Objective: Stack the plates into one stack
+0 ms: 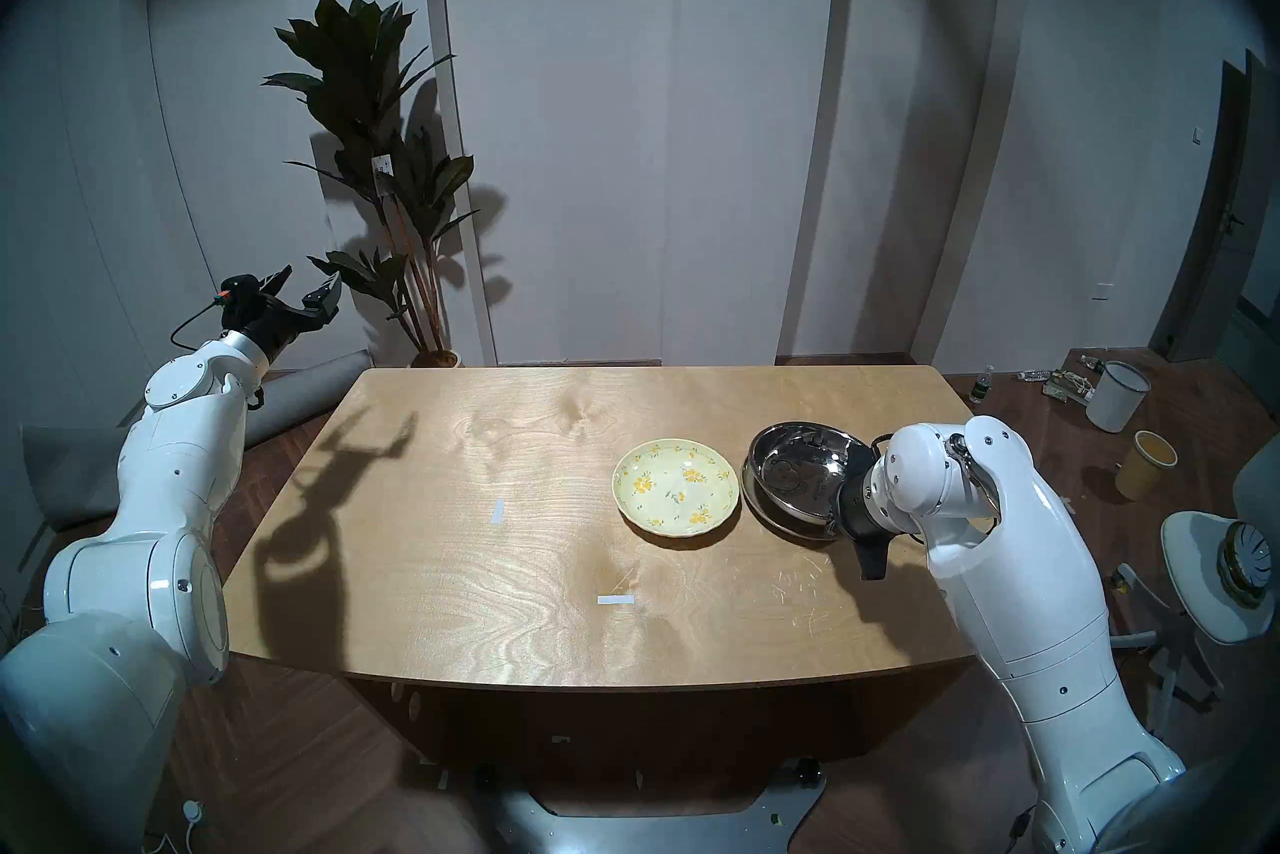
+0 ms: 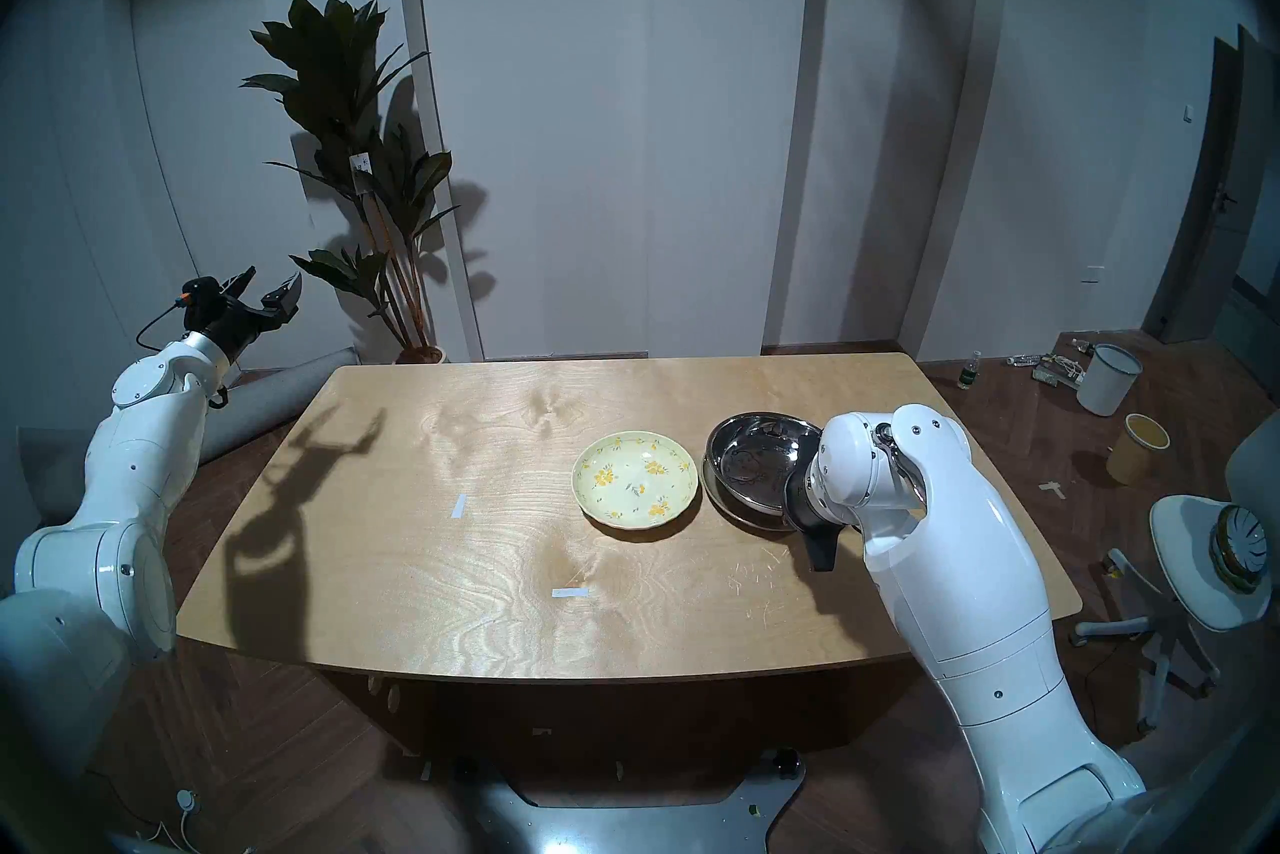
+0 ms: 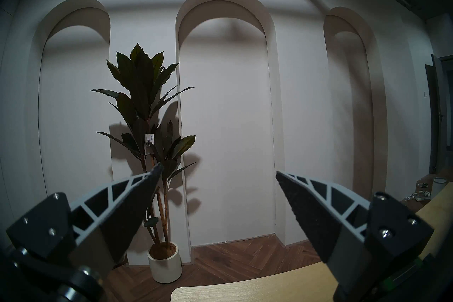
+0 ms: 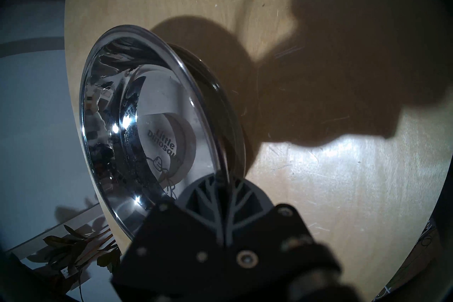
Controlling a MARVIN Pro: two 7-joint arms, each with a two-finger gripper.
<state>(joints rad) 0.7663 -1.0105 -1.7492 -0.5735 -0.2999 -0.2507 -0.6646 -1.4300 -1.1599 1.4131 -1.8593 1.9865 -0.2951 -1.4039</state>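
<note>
A pale yellow floral plate (image 1: 675,485) (image 2: 634,478) lies flat right of the table's middle. Just to its right a shiny steel deep plate (image 1: 796,464) (image 2: 751,457) (image 4: 157,137), with a dinosaur print inside, is tilted with its gripped side lifted. My right gripper (image 1: 841,489) (image 4: 223,181) is shut on its near-right rim. Beneath it lies a flatter plate (image 1: 765,513) (image 4: 220,95), of which only a dark rim shows. My left gripper (image 1: 308,291) (image 2: 270,288) (image 3: 218,169) hangs open and empty, raised beyond the table's far left corner.
Two white tape strips (image 1: 497,511) (image 1: 616,599) mark the wooden table (image 1: 485,624). A potted plant (image 1: 388,173) (image 3: 152,122) stands behind the far left corner. A white chair (image 1: 1219,575) and two buckets (image 1: 1116,395) (image 1: 1144,463) are on the floor at right.
</note>
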